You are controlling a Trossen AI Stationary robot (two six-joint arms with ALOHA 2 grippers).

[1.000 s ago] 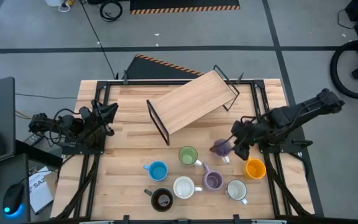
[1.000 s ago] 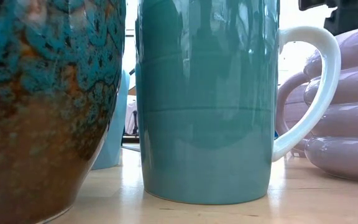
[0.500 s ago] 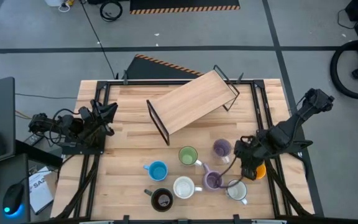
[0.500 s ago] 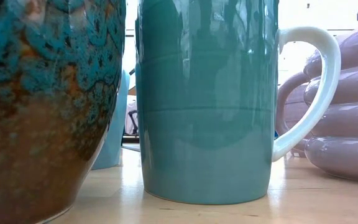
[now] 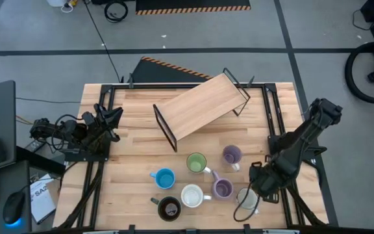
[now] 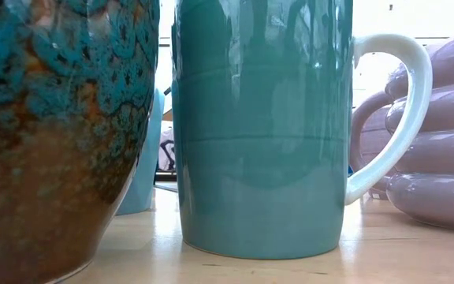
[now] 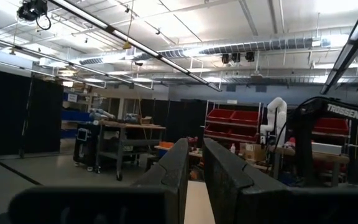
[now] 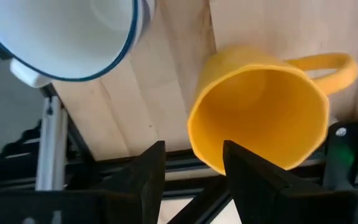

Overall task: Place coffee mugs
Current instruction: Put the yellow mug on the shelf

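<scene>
high view: left gripper (image 5: 112, 119) rests at the table's (image 5: 135, 130) left edge, fingers nearly together, empty. six coffee mugs show clearly: black (image 5: 169, 208), blue (image 5: 165, 178), white (image 5: 191, 195), green (image 5: 197, 162), two purple (image 5: 223, 188) (image 5: 232, 155). right gripper (image 5: 257, 188), fingers parted, hovers over the orange mug (image 8: 260, 118), beside another white mug (image 5: 245, 199). one wooden rack (image 5: 200, 105); grey floor beyond.

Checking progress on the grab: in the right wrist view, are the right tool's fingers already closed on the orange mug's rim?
No: the right tool stands open just above the round orange ceramic mug, touching nothing.
</scene>
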